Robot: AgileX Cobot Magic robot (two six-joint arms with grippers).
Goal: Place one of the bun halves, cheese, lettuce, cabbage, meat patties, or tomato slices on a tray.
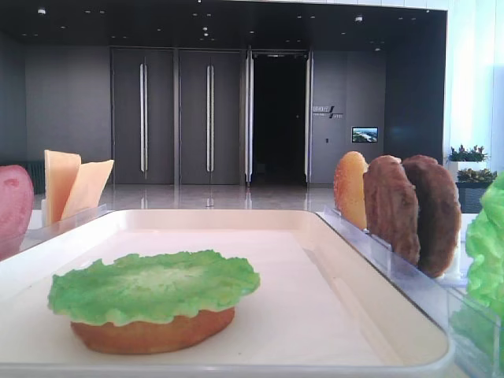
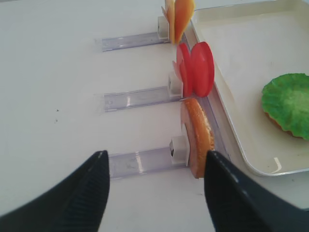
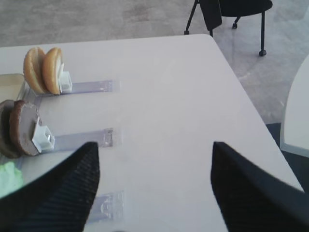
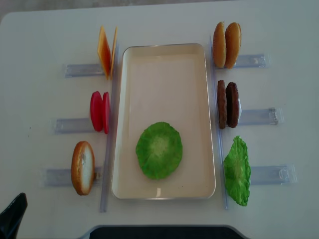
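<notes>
On the tray a lettuce leaf already lies over a bun half, so the step in hand looks like choosing the next layer. Both the left pincer and the right pincer stand wide open and hold nothing, hovering over the bench. The meat patties stand upright in their rack just right of the tray; a likely next move is the right pincer reaching in to close on one.

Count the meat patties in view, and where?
2. Both meat patties stand on edge, side by side, in the middle clear rack just right of the tray, between the bun pair and a green leaf. None seems hidden.
</notes>
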